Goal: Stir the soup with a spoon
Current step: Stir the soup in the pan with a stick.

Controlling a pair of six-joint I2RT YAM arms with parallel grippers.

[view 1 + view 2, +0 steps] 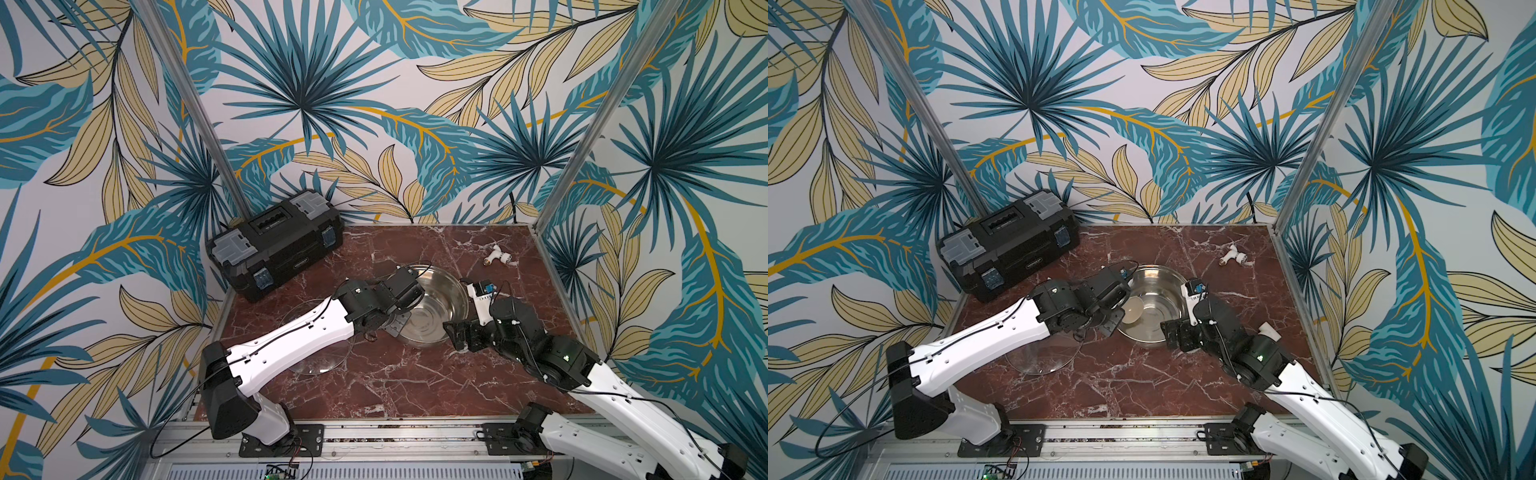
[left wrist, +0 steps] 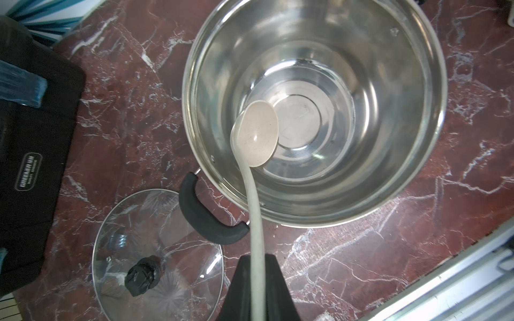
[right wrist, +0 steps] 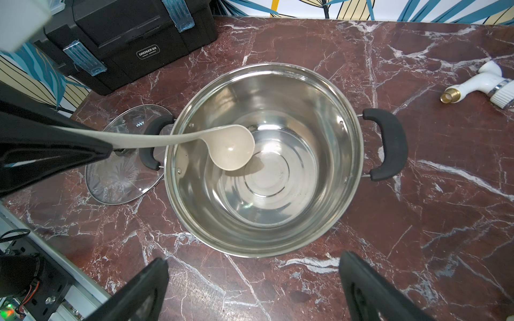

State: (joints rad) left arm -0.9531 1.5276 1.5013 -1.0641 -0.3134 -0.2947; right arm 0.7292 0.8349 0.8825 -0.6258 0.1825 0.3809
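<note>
Your left gripper (image 2: 257, 264) is clamped tight on the handle of the spoon (image 2: 257, 133), which is a cream ladle. Its handle crosses the pot (image 2: 417, 139) rim just by the left black handle, and its bowl hangs inside on the left half. A shadow falls on the steel below it, so it looks lifted off the bottom, though I cannot tell for sure. The pot stands about mid-surface and shows bare metal, with no soup visible.

Your right gripper (image 3: 254, 257) has its jaws wide apart and holds nothing. It hovers at the pot's near side.

The glass lid (image 2: 180, 264) lies flat beside the pot toward the left edge. The toolbox (image 1: 276, 243) is in the far left corner, and the pipe fitting (image 1: 498, 257) is near the far right corner.

I judge the stirring step is in hand. The next move calls for lowering the bowl and sweeping it round the inner wall, while the handle stays free of the rim so the pot does not slide.
</note>
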